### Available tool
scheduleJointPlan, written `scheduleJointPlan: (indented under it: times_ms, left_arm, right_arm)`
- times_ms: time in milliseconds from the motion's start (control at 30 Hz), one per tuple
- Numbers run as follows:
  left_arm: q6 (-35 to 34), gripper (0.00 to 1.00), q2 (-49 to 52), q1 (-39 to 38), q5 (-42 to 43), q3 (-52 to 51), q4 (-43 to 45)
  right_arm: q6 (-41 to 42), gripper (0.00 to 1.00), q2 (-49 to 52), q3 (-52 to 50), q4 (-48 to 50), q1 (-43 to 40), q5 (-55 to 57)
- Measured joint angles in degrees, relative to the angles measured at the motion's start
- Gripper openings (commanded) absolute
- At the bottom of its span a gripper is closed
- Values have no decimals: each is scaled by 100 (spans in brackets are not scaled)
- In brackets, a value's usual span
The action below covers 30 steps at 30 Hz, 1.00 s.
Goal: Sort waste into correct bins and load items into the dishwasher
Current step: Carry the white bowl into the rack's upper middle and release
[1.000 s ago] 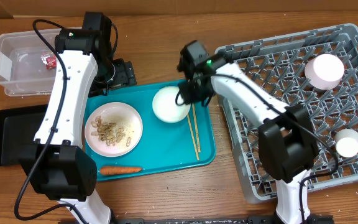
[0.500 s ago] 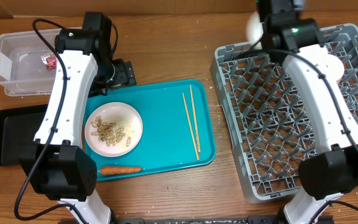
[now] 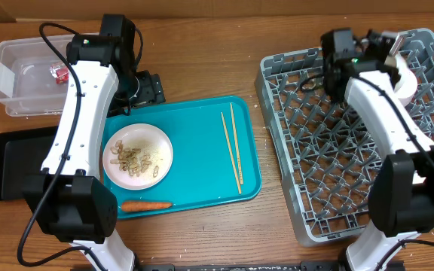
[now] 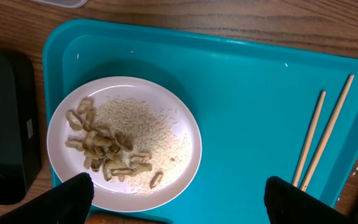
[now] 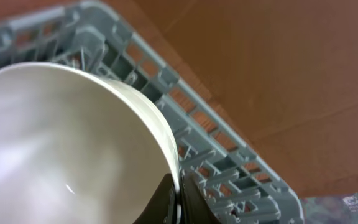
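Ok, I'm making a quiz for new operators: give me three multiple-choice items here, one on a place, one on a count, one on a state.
1. Where is the red wrapper? A) clear tub B) teal tray C) grey rack
2. How many chopsticks lie on the teal tray? A) one B) two C) four
3. The white bowl at the rack's far corner is: A) pinched at its rim by the right fingers B) lying loose upside down C) full of rice
Answers: A, it shows red inside the tub; B, a pair lies side by side; A, the wrist view shows fingers closed on the rim.
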Motion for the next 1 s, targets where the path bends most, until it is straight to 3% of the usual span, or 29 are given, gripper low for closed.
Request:
scheduleJointPlan:
  times_ms: [167, 400, 533, 600, 733, 1000]
  left_arm:
    - [0, 90, 0, 0, 0, 2, 17]
    - [0, 90, 0, 0, 0, 2, 37]
    - [0, 90, 0, 0, -2, 0, 37]
    - [0, 90, 0, 0, 0, 0, 37]
    - [0, 90, 0, 0, -4, 0, 37]
    - [0, 90, 0, 0, -15, 2, 37]
  right_arm:
    - [101, 5, 0, -356, 81, 33, -79]
    - [122, 15, -2, -476, -157, 319, -586]
    - [96, 35, 0, -533, -212, 553, -922]
    - [101, 56, 0, -535, -363, 686, -1143]
    - [83, 76, 0, -538, -640, 857, -1513]
    - [13, 88, -11, -400, -918, 905, -2229]
